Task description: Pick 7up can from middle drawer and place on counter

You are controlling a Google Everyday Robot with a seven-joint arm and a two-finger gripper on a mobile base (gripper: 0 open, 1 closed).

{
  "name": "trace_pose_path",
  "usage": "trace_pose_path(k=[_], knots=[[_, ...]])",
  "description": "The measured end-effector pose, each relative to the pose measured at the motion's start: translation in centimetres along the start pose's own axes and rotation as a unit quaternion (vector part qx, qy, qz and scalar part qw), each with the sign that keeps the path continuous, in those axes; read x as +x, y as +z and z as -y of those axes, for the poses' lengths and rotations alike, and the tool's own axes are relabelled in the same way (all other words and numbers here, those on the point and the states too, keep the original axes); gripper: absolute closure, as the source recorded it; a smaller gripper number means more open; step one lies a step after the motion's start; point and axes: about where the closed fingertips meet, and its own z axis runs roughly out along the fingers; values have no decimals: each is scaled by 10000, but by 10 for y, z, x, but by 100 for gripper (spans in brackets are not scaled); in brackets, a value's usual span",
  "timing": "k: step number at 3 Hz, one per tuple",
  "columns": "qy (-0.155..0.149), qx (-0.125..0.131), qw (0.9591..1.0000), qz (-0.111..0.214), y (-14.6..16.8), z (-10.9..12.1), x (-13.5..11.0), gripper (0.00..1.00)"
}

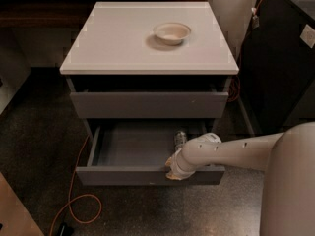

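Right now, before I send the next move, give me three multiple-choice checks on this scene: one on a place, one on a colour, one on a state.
1. Where is the 7up can?
A) on the floor
B) in the middle drawer, toward its right
C) in the top drawer

2. What colour is the bowl on the counter?
A) cream
B) red
C) black

3. The middle drawer is:
A) shut
B) pulled open
C) taken out of the cabinet

Answers:
1 B: the can sits inside the drawer, just behind the hand, which is at the drawer's front edge.
2 A: the bowl is pale cream against the white top.
3 B: the drawer's dark inside is in view.
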Motion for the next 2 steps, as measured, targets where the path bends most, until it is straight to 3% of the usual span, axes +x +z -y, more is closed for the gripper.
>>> trace_pose_path(k=[1,2], knots=[[-86,-50,9998,177,-19,-16,-15,8],[-297,-115,9987,396,-44,-32,-39,0]])
